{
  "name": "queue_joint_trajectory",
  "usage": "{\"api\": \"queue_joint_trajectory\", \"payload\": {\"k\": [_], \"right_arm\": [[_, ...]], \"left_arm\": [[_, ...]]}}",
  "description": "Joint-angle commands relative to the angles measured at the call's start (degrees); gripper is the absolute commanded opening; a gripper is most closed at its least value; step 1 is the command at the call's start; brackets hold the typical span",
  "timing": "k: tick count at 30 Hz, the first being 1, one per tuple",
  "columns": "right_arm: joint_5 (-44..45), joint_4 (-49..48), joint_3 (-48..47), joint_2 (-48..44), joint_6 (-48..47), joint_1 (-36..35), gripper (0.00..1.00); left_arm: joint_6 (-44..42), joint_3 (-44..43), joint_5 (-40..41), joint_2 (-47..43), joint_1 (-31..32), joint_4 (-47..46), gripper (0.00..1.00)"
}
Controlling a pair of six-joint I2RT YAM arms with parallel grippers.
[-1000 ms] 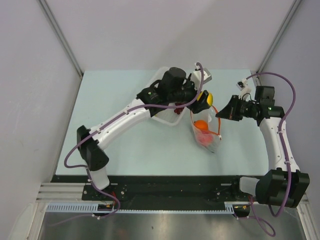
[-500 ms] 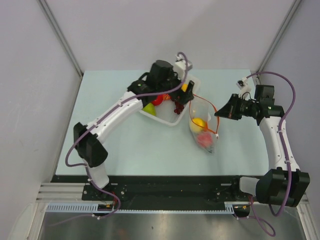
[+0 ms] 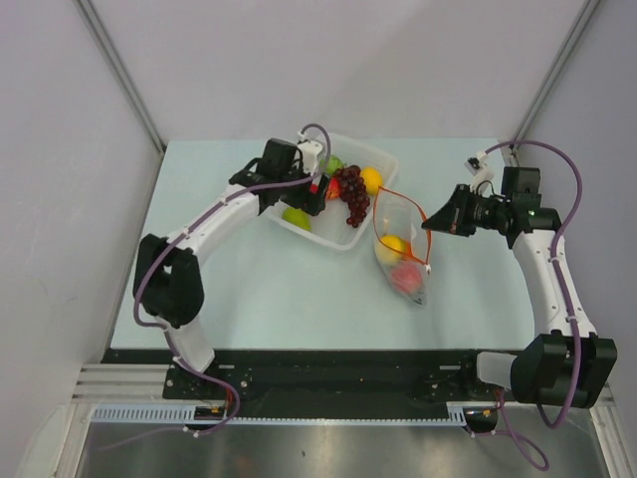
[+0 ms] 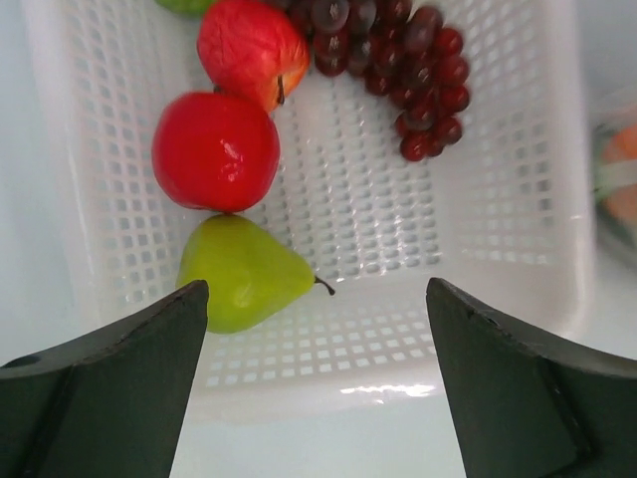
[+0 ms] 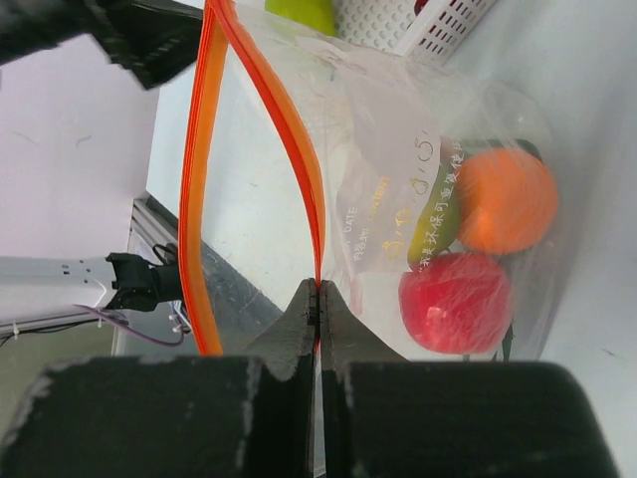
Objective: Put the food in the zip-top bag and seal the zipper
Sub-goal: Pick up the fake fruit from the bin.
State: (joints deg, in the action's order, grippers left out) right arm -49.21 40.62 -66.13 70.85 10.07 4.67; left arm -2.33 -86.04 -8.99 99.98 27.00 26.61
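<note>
The clear zip-top bag [image 3: 403, 254] lies right of the white tray [image 3: 383, 204], its mouth held open. My right gripper [image 3: 430, 221] is shut on the orange-red zipper [image 5: 317, 229] at the mouth edge [image 5: 318, 295]. Inside the bag are an orange [image 5: 508, 199], a red apple [image 5: 458, 304], a green bean [image 5: 438, 227] and a yellow lemon [image 3: 393, 244]. My left gripper [image 3: 318, 189] is open and empty above the tray [image 4: 478, 199]; its point in the wrist view is [image 4: 317, 299]. Below it lie a green pear [image 4: 244, 286], two red apples [image 4: 214, 149] and purple grapes [image 4: 398, 60].
An orange-yellow fruit [image 3: 371, 179] and a green fruit [image 3: 334, 162] sit at the tray's far side. The pale table [image 3: 249, 269] ends at grey walls on the left, right and back. The arm bases stand at the near edge.
My left gripper held the lemon at the bag's mouth, let it go into the bag, then swung back left over the tray, open. My right gripper kept its hold on the zipper.
</note>
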Motion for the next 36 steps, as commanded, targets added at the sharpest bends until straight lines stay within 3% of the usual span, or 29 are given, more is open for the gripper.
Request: {"api": "queue_joint_trajectory", "payload": {"k": [1,18,22,25,29,32,36], "right_arm": [[-0.9,-1.5,-1.4,-0.4,-0.2,-0.3,0.0],[-0.4,-1.9,-0.8,-0.1,-0.2,-0.4,0.0],[-0.4,-1.9,-1.0,0.1,-0.5,-0.4,0.0],[-0.1,-1.4,-1.1,0.1,-0.9,-0.4,0.0],[0.1,-1.3,-0.9,0.0,-1.1,-0.4,0.0],[0.3,-0.8,-0.9,0.1,-1.8,-0.4,0.0],[1.1,0.2,-1.1,-0.1,-2.4,-0.4,0.0]], "left_arm": [[-4.7,-2.4,3.8,4.7,0.1,2.0,0.92],[-6.2,-9.1,8.8,20.5,0.2,6.6,0.95],[-6.5,-11.2,8.3,21.7,0.2,7.4,0.88],[-5.1,-11.0,6.5,18.8,0.4,7.4,0.78],[-0.9,-8.1,-1.8,5.5,0.3,3.5,0.66],[3.7,-6.5,-8.4,-2.2,1.3,-2.2,0.64],[7.2,-11.0,-12.4,-5.4,5.9,-3.1,0.63]]}}
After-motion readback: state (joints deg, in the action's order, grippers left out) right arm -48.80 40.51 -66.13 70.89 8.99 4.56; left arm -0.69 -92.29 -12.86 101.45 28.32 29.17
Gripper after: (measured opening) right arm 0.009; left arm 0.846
